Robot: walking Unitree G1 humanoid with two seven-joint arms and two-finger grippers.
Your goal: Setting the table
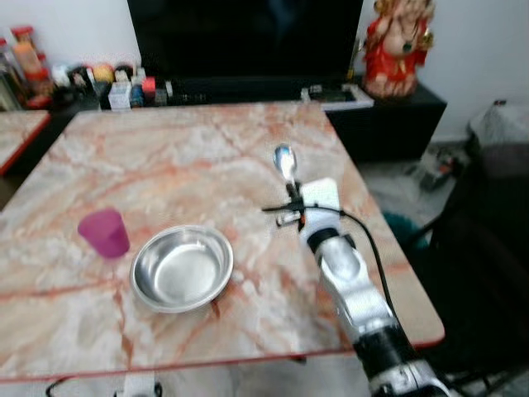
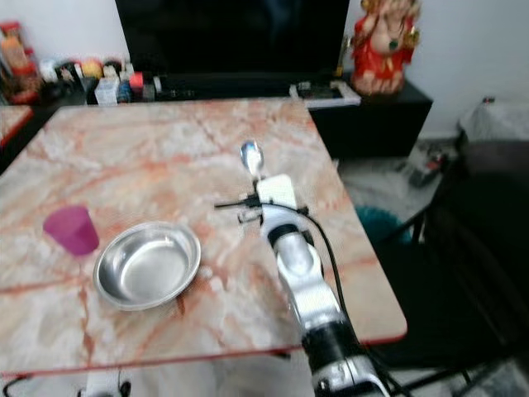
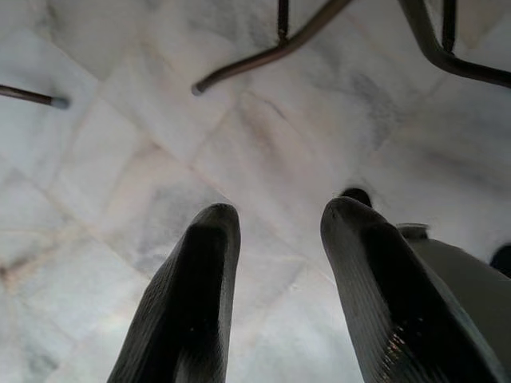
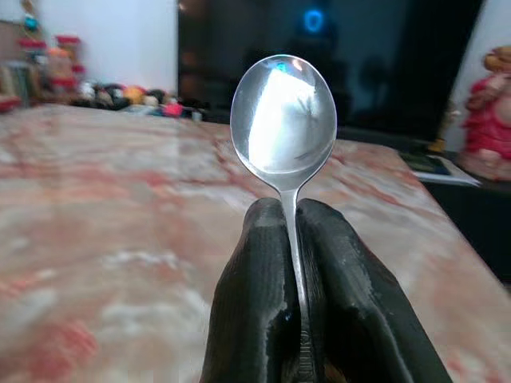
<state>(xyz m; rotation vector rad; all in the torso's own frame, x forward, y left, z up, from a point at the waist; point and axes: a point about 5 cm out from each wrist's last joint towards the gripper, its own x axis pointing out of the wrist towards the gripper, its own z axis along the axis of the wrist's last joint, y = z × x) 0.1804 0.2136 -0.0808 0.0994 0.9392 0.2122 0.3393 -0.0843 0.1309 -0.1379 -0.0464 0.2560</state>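
1. At the far upper left of the left eye view, a cluster of bottles and jars [image 1: 50,74] is crowding the low dark cabinet behind the table.
2. The marble table [image 1: 165,157] with its pink-orange veining is filling most of the frame, its red-trimmed near edge running along the bottom.
3. A purple cup [image 1: 105,232] is standing upright at the left of centre, on the table's near half.
4. Just right of it, apart from it by a narrow strip of marble, a steel bowl [image 1: 182,267] is sitting open side up, with nothing visible inside.
5. In the left wrist view, the left gripper [image 3: 275,239] is hanging over pale floor tiles with its two black fingers standing apart and nothing between them; dark chair legs [image 3: 271,52] are crossing the top of that frame.
6. Right of the bowl, the right gripper [image 1: 291,195] is reaching in from the lower right on its silver arm, over the table.
7. Its fingers [image 4: 255,303] are pressing together on the handle of a spoon [image 4: 283,120], whose bowl is sticking out beyond the fingertips toward the table's far edge.
8. A dark television screen [image 1: 244,37] is spanning the top centre.
9. A red and gold figurine [image 1: 399,45] is standing on the cabinet at the upper right.
10. A dark chair [image 1: 483,248] is occupying the right edge, beside the table.
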